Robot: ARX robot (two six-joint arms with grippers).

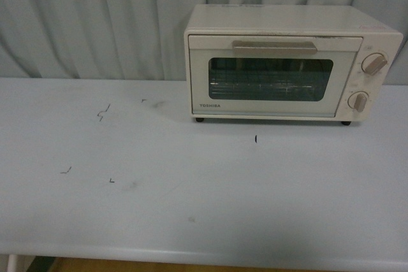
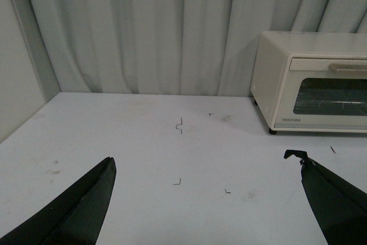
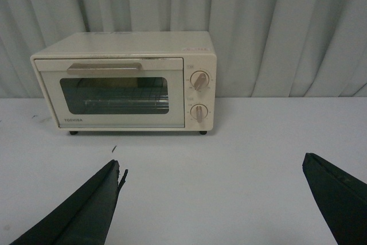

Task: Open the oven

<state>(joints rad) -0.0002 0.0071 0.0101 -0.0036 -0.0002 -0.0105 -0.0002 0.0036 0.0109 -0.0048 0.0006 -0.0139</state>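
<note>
Your oven [image 1: 290, 62] sits at the bench's [image 1: 191, 208] far edge, toward the far right corner, its back close to the grey curtain [image 1: 95, 23]. The door [image 1: 271, 81] is shut flush with the body. The beige bar handle [image 1: 274, 46] runs along the door's top, and a wire rack [image 1: 268, 84] shows faintly through the dark glass. Two round knobs [image 1: 374, 63] are stacked on the panel at the door's right side. TOSHIBA lettering is at the door's lower left corner. Neither arm shows in the front view. In the left wrist view, your left gripper [image 2: 200, 158] has its jaws spread wide over bare bench, holding nothing, with the oven well off toward the far right. In the right wrist view, your right gripper [image 3: 212, 160] is likewise spread apart and empty, facing the oven's front, well apart from it. Small dark pen marks [image 1: 104, 113] are scattered on the bench's left half.
</note>
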